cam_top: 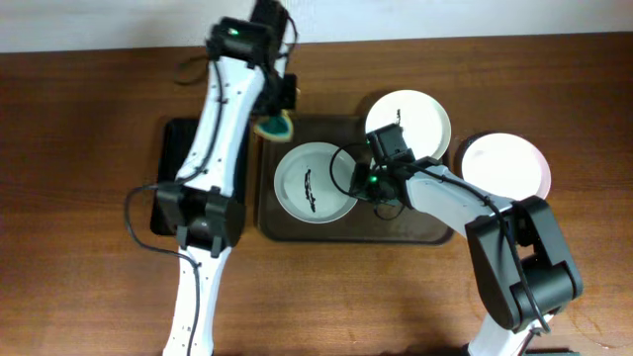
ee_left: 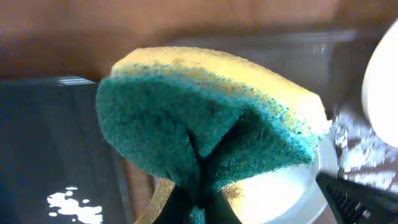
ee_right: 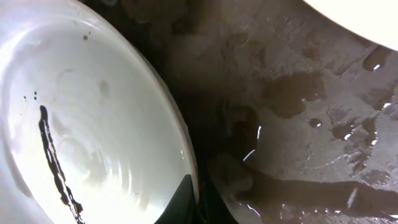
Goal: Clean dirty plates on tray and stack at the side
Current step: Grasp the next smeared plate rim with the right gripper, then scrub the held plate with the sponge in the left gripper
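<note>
Snugly in left gripper: green-yellow sponge

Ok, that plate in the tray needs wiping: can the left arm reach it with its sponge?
Probably yes. The left claw holds the sponge well above the smeared plate at its upper-left rim, nothing between. The right claw sits at the plate's right edge, away from the smear.

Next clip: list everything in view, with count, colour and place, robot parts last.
plates: three, white; smeared plate on the tray, one overlapping its far right corner, one on the table to its right
tray: one, dark brown, centre
black tray: one, left, partly under the left arm
sponge: one, yellow and green, above the tray's far left corner
table: one, brown wood
left gripper: holding the sponge
right gripper: pinching the smeared plate's rim
</note>
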Motion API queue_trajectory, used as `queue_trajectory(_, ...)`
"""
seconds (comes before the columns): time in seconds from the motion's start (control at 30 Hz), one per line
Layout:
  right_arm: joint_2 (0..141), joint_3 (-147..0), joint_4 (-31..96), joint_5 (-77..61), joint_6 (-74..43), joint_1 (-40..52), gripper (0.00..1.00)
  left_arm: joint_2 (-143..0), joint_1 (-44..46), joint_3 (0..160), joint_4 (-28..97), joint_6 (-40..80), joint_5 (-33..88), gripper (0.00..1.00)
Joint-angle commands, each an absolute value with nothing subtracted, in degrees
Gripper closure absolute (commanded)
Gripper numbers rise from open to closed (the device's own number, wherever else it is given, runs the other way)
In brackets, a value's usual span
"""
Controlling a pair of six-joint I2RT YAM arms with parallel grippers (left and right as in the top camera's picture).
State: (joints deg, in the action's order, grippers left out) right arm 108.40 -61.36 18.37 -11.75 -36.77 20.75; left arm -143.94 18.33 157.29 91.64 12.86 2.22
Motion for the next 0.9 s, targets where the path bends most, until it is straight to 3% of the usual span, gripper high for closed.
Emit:
queue_trajectory(0.0,111.4,-61.4,17.5,-13.8,-38.3,19.4,0.96,-143.7,21.1,146.2,86.2,11.9,10.6,1.00)
queue_trajectory(0.17,112.0,-61.4,15.4,-16.2,-39.5,17.9,0.96,-143.7,25.5,127.9,78.0,13.0,13.2,1.00)
queue_trajectory(0.37,112.0,-61.4,15.7,-18.7,-36.1,17.9,0.96,-143.7,26.3,113.2,72.6,19.6,3.7,1.00)
queue_trajectory(0.47,112.0,-61.5,17.4,-21.5,-27.9,16.4,0.95,-143.7,24.5,112.4,67.8,6.8,3.3,1.00)
queue_trajectory(0.57,112.0,-63.2,19.2,-23.8,-20.0,14.6,0.79,-143.7,23.0,112.4,60.8,-8.6,3.3,1.00)
queue_trajectory(0.67,112.0,-65.2,18.6,-21.6,-15.0,14.6,0.74,-143.7,22.9,112.4,56.8,-13.7,4.2,1.00)
queue_trajectory(0.87,112.1,-65.2,11.3,-20.3,-17.6,14.6,0.77,-143.7,22.9,113.4,59.2,-16.8,9.5,1.00)
